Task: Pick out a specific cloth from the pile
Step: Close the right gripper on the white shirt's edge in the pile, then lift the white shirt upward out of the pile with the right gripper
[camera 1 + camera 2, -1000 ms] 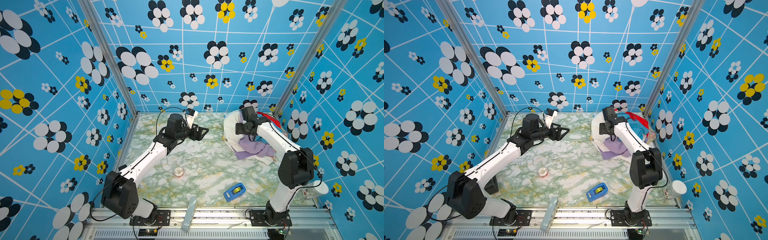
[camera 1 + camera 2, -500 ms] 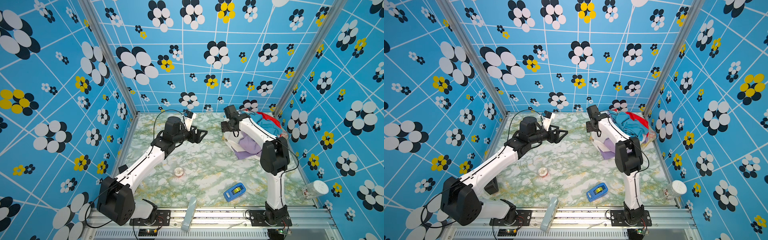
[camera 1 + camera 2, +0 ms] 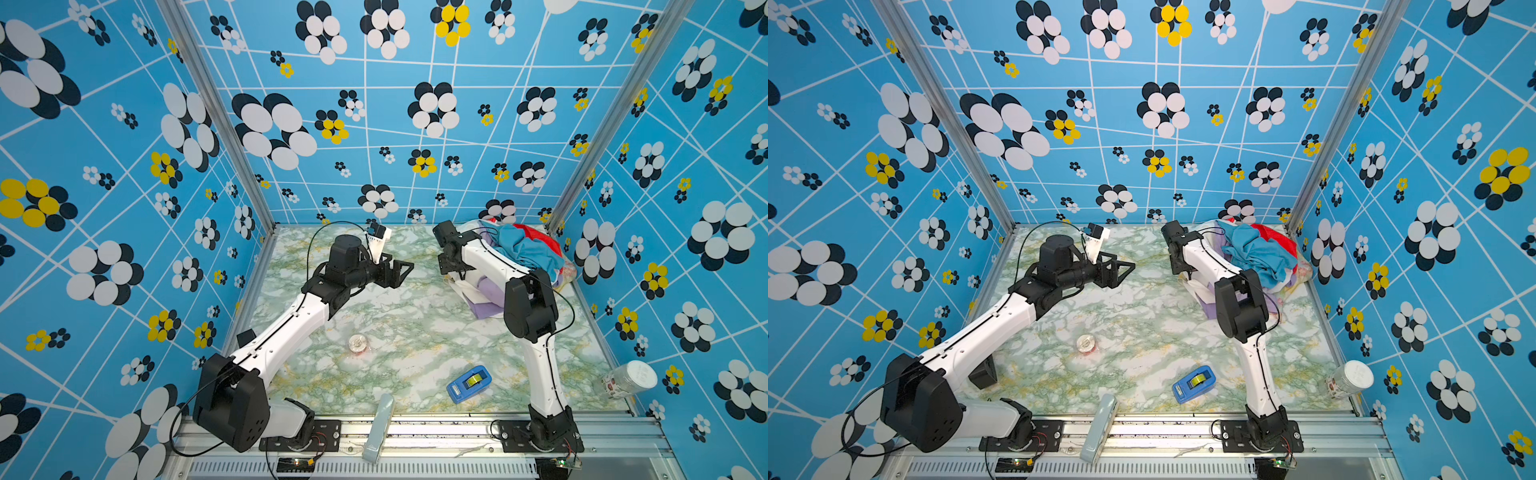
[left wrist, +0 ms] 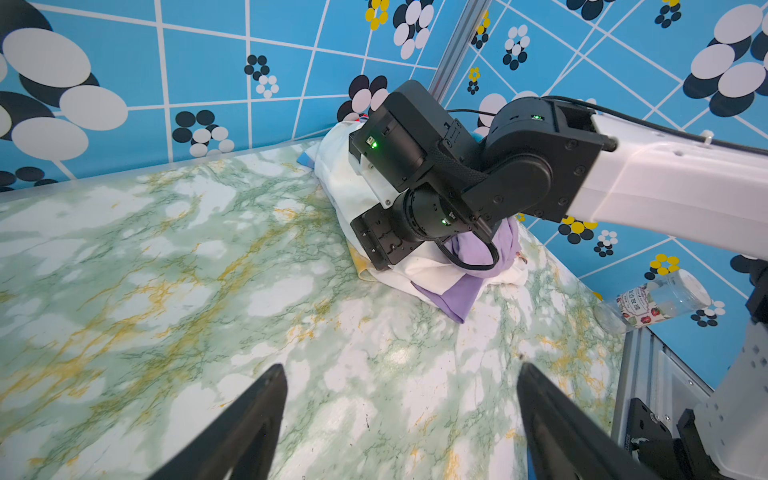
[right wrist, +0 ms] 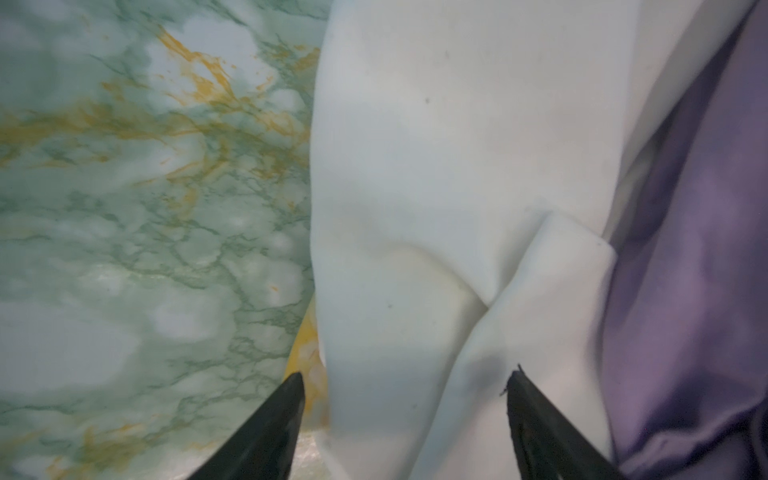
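Straddling a fold of the cloth [image 5: 415, 166], the right tool [image 5: 405, 376] stands with jaws spread, not pinched; the cream sheet lies at the side of the pile [image 3: 523, 253] in the bench's [image 3: 415, 332] far right corner, touching a lilac cloth [image 5: 685, 249]. The left tool [image 4: 401, 368] hangs spread and empty above the bench. A blue tape dispenser [image 3: 457, 390] holds a roll of tape [image 3: 471, 380], and a clear white-lidded jar [image 3: 627, 378] stands upright by the bench's front right corner, contents unclear.
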Controlling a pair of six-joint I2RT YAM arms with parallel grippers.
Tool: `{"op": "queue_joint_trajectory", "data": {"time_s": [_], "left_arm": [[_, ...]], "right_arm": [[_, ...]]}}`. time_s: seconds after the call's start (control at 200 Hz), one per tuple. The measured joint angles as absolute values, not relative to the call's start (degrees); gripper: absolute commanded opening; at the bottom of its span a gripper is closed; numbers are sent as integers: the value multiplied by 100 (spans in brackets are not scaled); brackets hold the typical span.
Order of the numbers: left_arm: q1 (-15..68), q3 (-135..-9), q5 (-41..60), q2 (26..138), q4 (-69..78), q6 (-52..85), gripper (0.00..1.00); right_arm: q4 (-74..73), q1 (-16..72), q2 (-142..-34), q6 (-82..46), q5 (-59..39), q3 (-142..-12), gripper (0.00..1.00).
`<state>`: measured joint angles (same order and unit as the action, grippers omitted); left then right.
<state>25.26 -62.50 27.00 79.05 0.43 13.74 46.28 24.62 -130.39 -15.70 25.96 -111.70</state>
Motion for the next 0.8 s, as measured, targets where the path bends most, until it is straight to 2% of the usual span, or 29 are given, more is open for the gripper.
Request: {"op": "queue_joint_trajectory", "data": {"time_s": [0.135,0.175,0.54,0.805], "left_arm": [[2526,-6224,2698,7905,40,1372,88],[2526,-6217,2698,7902,40,1374,88],[2526,-6117,2613,7666,47,1372,88],[2526,-6110,2611,7655,47,1372,88]], "right_arm": [[4657,2458,-13139,-1594,2674,-11277,74],[4659,2458,-13172,-1601,2674,-11281,69],[4652,2458,-13222,-1754,2635,-11277,0],[4613,2458,-13072,-1761,2633,-11148,0]]}}
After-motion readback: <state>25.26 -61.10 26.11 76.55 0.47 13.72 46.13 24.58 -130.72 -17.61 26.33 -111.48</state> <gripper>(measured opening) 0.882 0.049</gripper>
